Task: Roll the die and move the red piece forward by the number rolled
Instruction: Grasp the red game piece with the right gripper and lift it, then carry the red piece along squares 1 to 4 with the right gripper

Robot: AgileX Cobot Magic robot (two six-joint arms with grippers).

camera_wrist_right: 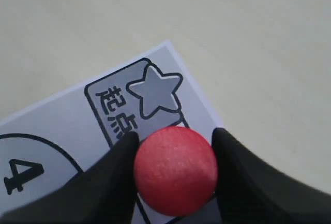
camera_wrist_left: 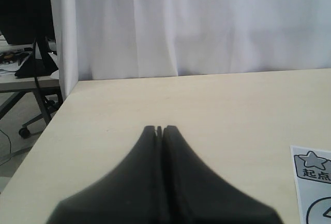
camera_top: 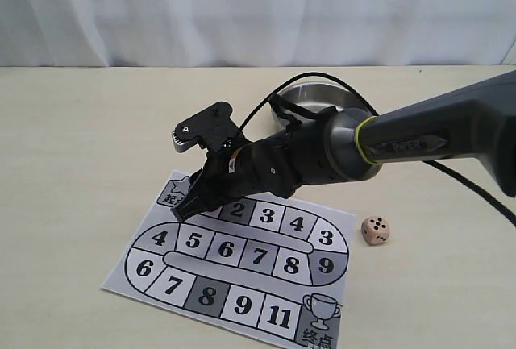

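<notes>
Left gripper [camera_wrist_left: 160, 130]: fingertips pressed together, nothing between them; it hangs over bare table [camera_wrist_left: 217, 105]; a corner of the game board [camera_wrist_left: 312, 168] with the star square shows at the edge of the left wrist view.

Game board [camera_top: 242, 272]: printed sheet lying flat on the table, numbered squares in a looping track; star start square [camera_wrist_right: 154, 90] at its far left corner, trophy square [camera_top: 322, 310] at its near right corner.

Right gripper [camera_top: 186, 209]: reaches across the middle, tips down at the star end of the board; fingers [camera_wrist_right: 118, 158] sit tight on both sides of the red piece [camera_wrist_right: 176, 170], in contact left and right, so the piece is gripped; the red piece is upright, just beside the star square, over the track's first cells; whether its base rests on the sheet cannot be told; in the exterior view the gripper hides it.

Metal bowl [camera_top: 316, 93]: behind the right arm, past the far edge of the board; a black cable [camera_top: 266, 101] arcs over it.

Die [camera_top: 375, 230]: on bare table just right of the board, near square 3, apart from both grippers; dark pips visible, top count too small to read.
</notes>
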